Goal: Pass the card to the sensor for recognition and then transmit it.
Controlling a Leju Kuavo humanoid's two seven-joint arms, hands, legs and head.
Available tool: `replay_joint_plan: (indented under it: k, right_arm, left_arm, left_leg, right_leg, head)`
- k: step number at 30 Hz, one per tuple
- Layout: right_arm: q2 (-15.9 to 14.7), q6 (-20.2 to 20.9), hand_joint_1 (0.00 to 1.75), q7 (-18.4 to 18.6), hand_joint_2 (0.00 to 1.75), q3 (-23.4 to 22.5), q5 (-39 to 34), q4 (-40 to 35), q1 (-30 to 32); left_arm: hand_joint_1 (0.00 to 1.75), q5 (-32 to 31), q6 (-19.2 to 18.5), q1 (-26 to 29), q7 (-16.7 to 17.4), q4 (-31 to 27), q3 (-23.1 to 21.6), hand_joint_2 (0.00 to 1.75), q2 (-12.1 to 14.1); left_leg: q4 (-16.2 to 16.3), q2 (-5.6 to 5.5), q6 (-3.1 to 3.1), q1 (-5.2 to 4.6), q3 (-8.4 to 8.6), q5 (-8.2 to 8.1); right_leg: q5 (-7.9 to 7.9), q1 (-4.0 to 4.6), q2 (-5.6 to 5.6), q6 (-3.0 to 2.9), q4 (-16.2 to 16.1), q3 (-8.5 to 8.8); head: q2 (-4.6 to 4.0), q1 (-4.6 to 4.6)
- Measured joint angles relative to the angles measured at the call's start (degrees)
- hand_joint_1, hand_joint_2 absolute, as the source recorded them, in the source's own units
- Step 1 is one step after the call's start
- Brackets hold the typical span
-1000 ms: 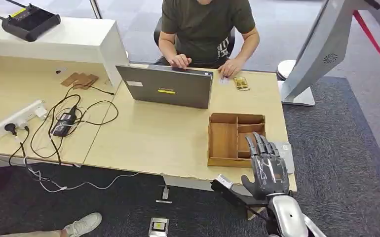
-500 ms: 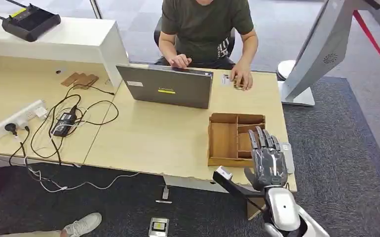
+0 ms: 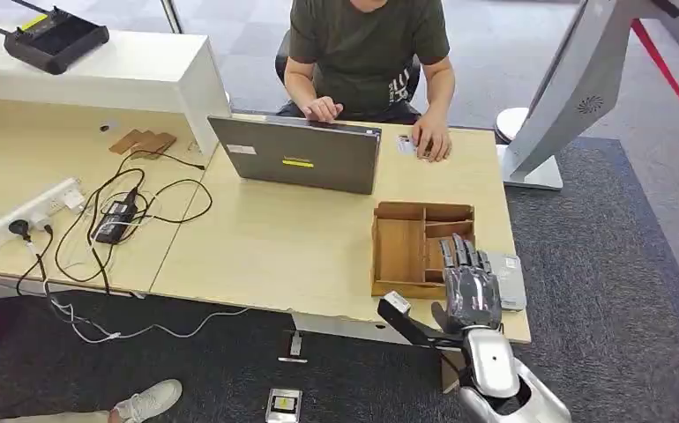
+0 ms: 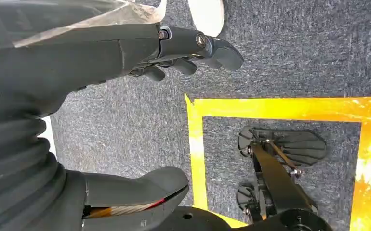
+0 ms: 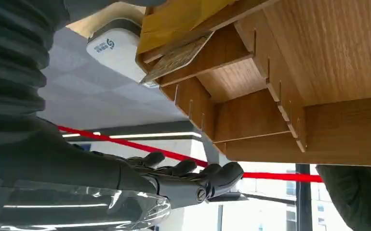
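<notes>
My right hand (image 3: 470, 286) hovers over the near right corner of the wooden tray (image 3: 400, 251), fingers straight and apart, holding nothing. In the right wrist view a thin wooden piece leans in a narrow compartment of the tray (image 5: 318, 62), a short way from my fingers (image 5: 193, 175). The grey-white sensor (image 3: 508, 282) lies flat on the table just right of the tray, partly behind my hand, and its rounded body (image 5: 113, 48) sits beside that compartment. My left hand (image 4: 174, 53) hangs over the carpet with nothing in it, fingers loosely apart.
A person sits at the far side behind a grey laptop (image 3: 299, 157), one hand (image 3: 431, 141) resting on the table beside a small card (image 3: 404, 144). Cables and a power strip (image 3: 32, 211) lie at the left. A white stand (image 3: 548, 106) rises at the right.
My right hand has edged forward and slightly left over the tray's corner, with more of the forearm in view. The person's hand has slid onto a small yellow thing on the table.
</notes>
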Motion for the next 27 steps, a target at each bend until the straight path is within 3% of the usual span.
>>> replay_joint_plan:
  k: [27]
  right_arm:
    - [1.38,-3.17,0.00,0.98,1.75,-0.42,-5.63,4.59,-2.20]
  left_arm:
    - [0.00,0.85,0.02,0.04,-0.04,0.00,-0.37,1.75,0.00]
  left_leg:
    - [0.00,0.00,0.00,0.00,0.00,0.00]
  right_leg:
    - [0.00,0.00,0.00,0.00,0.00,0.00]
  head:
    - [0.00,0.00]
